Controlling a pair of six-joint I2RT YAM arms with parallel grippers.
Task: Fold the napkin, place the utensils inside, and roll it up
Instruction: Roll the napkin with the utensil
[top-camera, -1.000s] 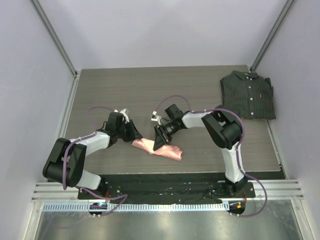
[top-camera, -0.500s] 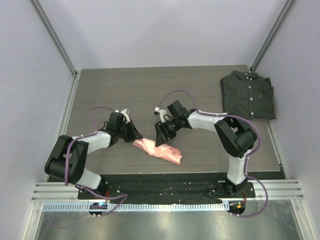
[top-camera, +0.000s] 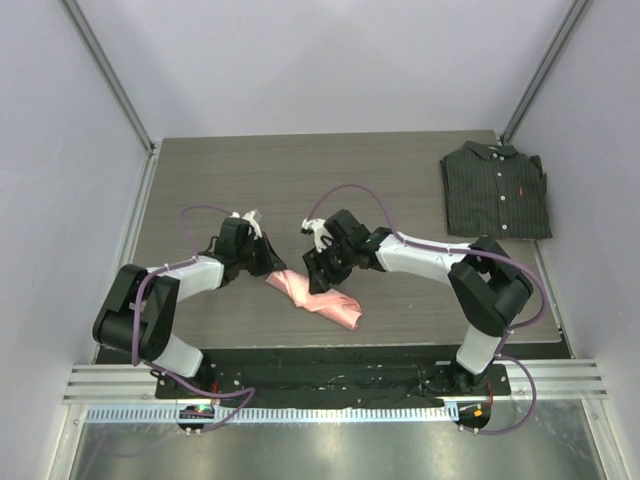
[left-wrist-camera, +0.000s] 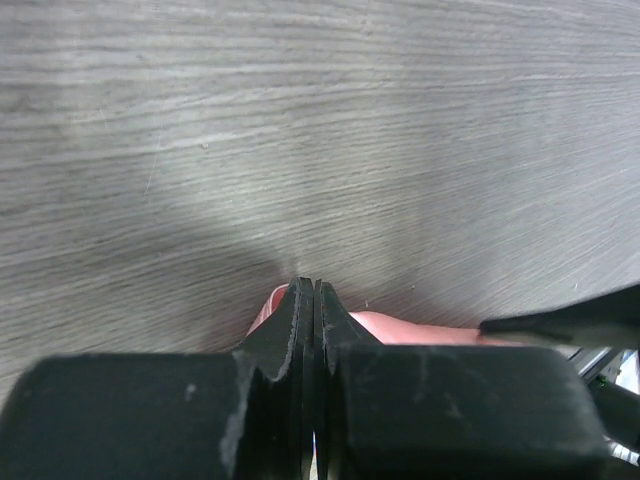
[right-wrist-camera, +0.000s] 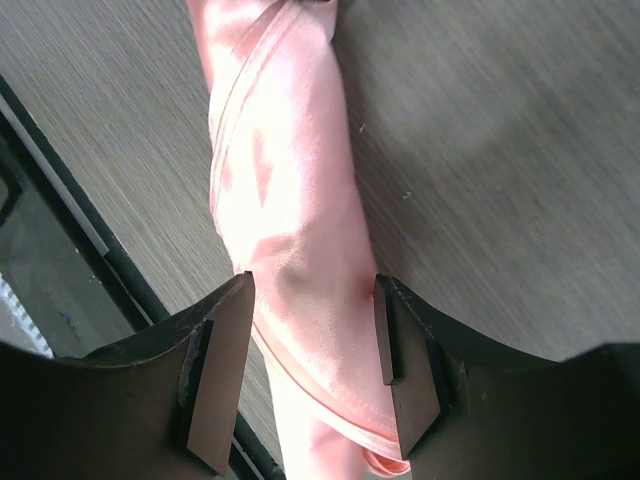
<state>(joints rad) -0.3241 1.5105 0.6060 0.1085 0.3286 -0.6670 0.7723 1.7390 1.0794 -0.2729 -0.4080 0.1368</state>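
The salmon-pink napkin (top-camera: 320, 299) lies rolled into a narrow bundle near the table's front edge, slanting down to the right. My left gripper (top-camera: 273, 271) is shut, with its tips (left-wrist-camera: 308, 287) at the roll's left end. The napkin (left-wrist-camera: 420, 328) shows just behind them, and I cannot tell if cloth is pinched. My right gripper (top-camera: 316, 282) is open and straddles the middle of the roll. In the right wrist view (right-wrist-camera: 312, 370) the napkin (right-wrist-camera: 285, 180) runs between the two pads, the right one touching it. No fork is in sight.
A dark pinstriped folded shirt (top-camera: 497, 190) lies at the table's back right. The black base rail (top-camera: 330, 358) runs along the front edge, just below the napkin. Grey walls and metal posts enclose the table.
My right gripper has risen slightly over the roll as the arm stretched out. The roll now slants more steeply. My left gripper has barely moved.
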